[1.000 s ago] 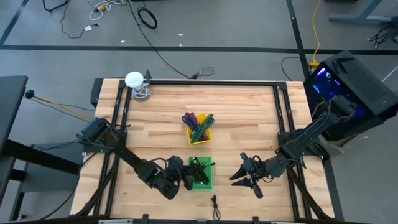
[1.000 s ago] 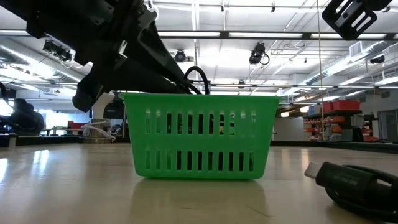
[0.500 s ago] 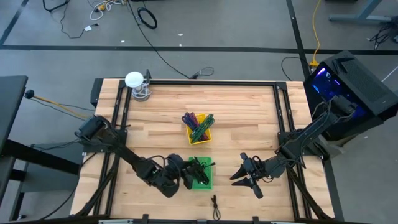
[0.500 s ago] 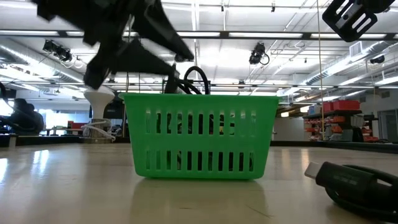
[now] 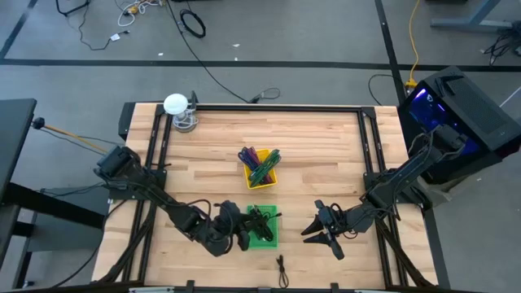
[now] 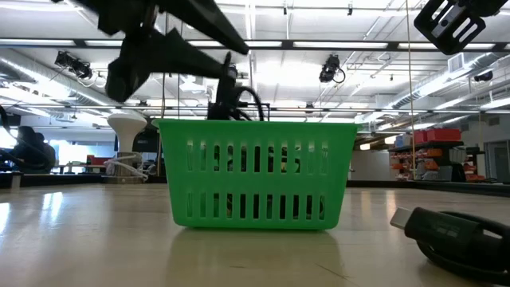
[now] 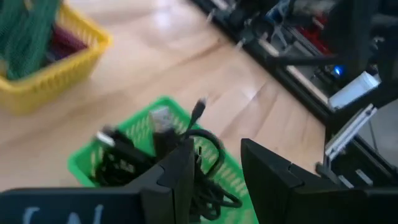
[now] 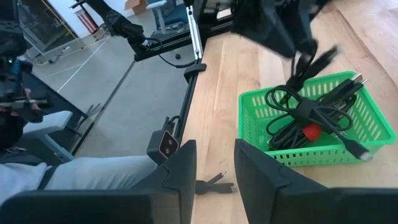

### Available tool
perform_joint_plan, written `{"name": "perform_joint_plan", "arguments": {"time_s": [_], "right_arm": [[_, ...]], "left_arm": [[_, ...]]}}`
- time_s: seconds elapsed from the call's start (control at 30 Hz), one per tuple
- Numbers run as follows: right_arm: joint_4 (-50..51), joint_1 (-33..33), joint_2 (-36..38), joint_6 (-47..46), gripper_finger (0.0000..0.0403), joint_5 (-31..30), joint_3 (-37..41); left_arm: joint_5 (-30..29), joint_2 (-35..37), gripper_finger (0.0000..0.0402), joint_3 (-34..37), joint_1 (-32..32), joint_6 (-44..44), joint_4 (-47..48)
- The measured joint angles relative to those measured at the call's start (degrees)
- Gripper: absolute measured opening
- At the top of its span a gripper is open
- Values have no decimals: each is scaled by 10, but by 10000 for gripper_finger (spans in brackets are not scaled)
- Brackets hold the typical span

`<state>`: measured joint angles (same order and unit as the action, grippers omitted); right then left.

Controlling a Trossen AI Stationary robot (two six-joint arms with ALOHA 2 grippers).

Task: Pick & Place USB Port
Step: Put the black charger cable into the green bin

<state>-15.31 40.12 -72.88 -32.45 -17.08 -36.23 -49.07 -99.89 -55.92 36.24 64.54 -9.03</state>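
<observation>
A green basket (image 5: 263,226) stands near the table's front edge with a tangle of black USB cables (image 8: 311,115) in it. My left gripper (image 5: 243,231) hovers open just above the basket's left rim, its fingers either side of a cable loop (image 7: 208,146). A silver USB plug (image 7: 162,119) and a thin cable end (image 6: 225,80) stick up beside them. My right gripper (image 5: 320,230) hangs open over bare wood to the basket's right, with nothing between its fingers. Another black cable (image 5: 281,266) lies loose on the table by the front edge. My left gripper stands open over the basket, slanting down from the table's left. A cable end (image 6: 225,80) rises right beside one finger (image 7: 179,171), and I cannot tell whether the two touch.
A yellow basket (image 5: 260,168) of coloured cables stands at the table's middle, behind the green one. A white round object (image 5: 177,106) sits at the far left corner. In the low view a black plug (image 6: 450,231) lies on the wood at the right.
My left gripper has risen from the green basket's left rim and its fingers have spread apart. A cable end now stands higher above the rim than before. The basket itself has stayed where it was.
</observation>
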Motion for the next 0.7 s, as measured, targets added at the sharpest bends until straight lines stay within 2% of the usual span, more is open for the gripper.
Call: {"name": "perform_joint_plan", "arguments": {"time_s": [0.13, 0.43, 0.7], "right_arm": [[0, 0, 0, 0, 111, 0, 0], [0, 0, 0, 0, 111, 0, 0], [0, 0, 0, 0, 111, 0, 0]], "left_arm": [[26, -18, 135, 0, 0, 22, 0], [11, -21, 136, 0, -11, 24, 35], [69, -21, 183, 0, -36, 32, 45]]}}
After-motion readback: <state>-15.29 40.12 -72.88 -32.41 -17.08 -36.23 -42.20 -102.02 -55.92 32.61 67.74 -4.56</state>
